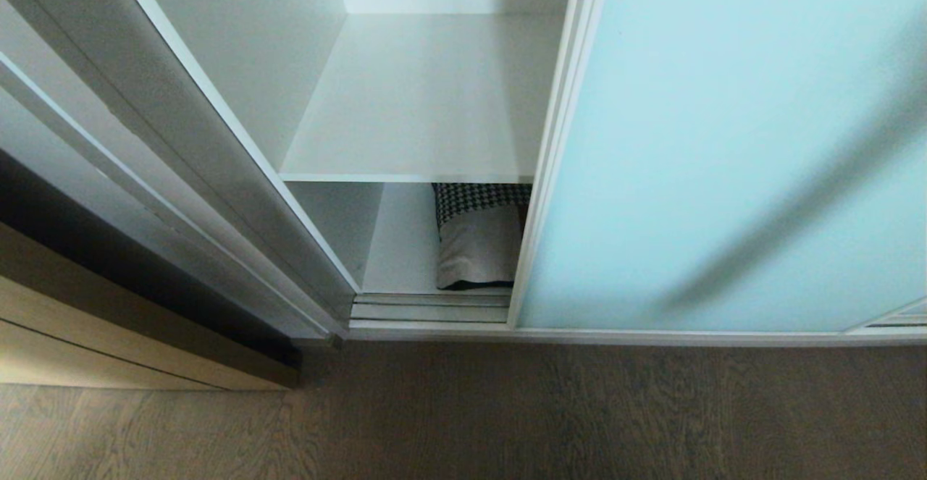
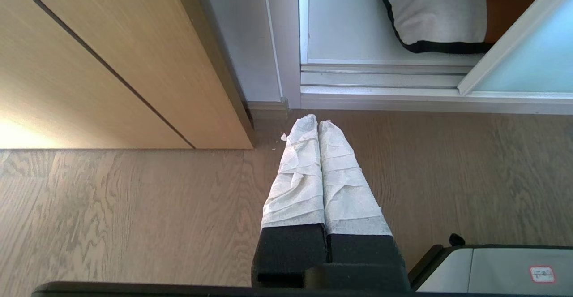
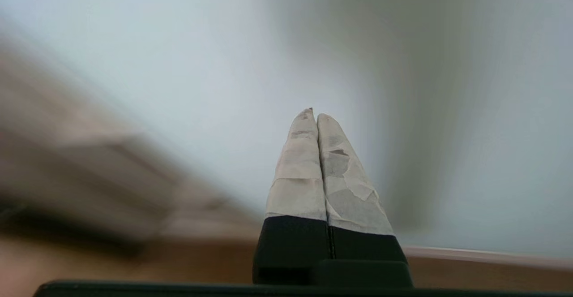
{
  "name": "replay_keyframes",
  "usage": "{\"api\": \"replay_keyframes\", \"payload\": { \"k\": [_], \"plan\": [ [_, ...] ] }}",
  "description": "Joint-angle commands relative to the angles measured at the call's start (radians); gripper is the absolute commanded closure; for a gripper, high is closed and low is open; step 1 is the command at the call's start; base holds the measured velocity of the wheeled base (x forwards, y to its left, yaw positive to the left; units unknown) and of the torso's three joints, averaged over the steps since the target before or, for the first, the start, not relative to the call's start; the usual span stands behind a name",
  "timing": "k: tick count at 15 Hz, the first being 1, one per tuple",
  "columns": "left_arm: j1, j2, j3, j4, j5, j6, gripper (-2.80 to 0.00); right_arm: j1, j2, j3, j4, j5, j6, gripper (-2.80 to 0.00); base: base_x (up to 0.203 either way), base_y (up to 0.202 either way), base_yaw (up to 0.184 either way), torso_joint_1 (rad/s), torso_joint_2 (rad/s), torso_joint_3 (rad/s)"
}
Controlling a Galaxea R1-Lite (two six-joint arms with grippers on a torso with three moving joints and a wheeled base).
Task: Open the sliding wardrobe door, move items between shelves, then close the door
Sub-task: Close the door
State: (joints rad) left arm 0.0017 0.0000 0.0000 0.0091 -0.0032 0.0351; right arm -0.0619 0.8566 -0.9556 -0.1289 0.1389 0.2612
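Note:
The sliding wardrobe door (image 1: 724, 147), frosted aqua glass in a silver frame, stands slid to the right, leaving the wardrobe's left section uncovered. An upper white shelf (image 1: 420, 103) is bare. On the lower shelf (image 1: 398, 248) lies the patchwork cushion (image 1: 478, 237), houndstooth and cream, partly behind the door's edge. Neither arm is in the head view. My left gripper (image 2: 318, 120) hangs shut and empty over the floor, short of the wardrobe sill, with the cushion (image 2: 438, 15) beyond it. My right gripper (image 3: 314, 114) is shut and empty, pointing at the aqua door (image 3: 179, 64).
A tan wooden door (image 2: 89, 64) stands left of the wardrobe, its edge near the sill corner. Silver floor tracks (image 1: 431, 308) run along the wardrobe's front. Brown wood-grain floor (image 1: 507, 415) lies before it. Part of my base (image 2: 501, 270) shows beside the left gripper.

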Motion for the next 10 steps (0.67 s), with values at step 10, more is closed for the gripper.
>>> {"api": "replay_keyframes", "payload": {
  "k": [10],
  "plan": [
    [0.001,0.002,0.002,0.0,0.0,0.0,0.0,-0.644,0.134,0.079,-0.189,0.066,-0.001,0.0,0.0,0.0,0.0,0.0,0.0,0.0]
  ]
}}
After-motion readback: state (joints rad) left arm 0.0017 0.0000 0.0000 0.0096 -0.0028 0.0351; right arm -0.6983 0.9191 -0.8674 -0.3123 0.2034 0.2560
